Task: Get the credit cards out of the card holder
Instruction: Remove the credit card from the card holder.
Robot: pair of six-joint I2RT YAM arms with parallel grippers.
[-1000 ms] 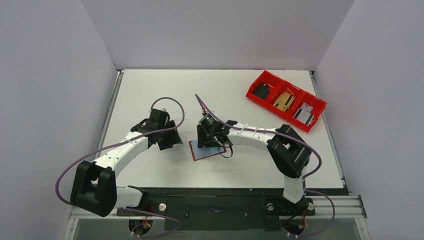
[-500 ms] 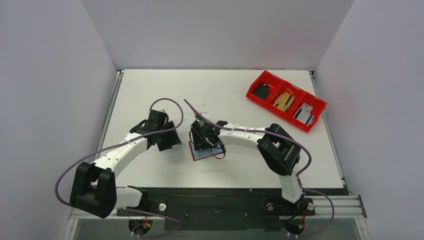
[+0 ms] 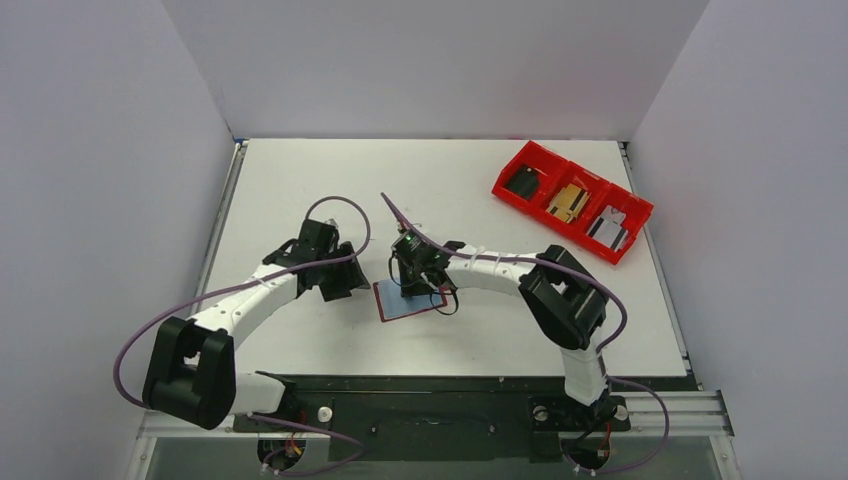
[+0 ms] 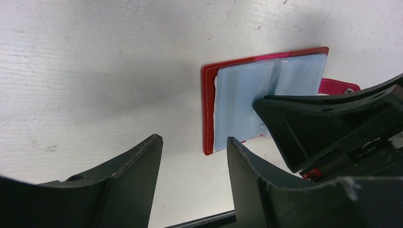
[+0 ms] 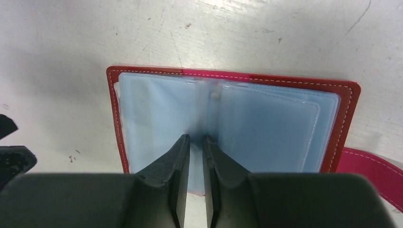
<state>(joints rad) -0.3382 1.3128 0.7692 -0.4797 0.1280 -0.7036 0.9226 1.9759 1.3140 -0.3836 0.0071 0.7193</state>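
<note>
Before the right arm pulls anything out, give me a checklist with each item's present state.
1. Is the card holder open flat on the table: ok.
2. Is the right gripper at the sleeves' middle fold, jaws nearly closed: ok.
3. Is the right gripper pinching one of the credit cards: cannot tell; its fingers hide the contact.
4. Is the left gripper pinning the card holder down: not ok; it is open, beside the holder's edge, not on it.
5. Are any credit cards out: not ok; none lies loose on the table.
6. Is the snap strap clear of the fingers: ok.
</note>
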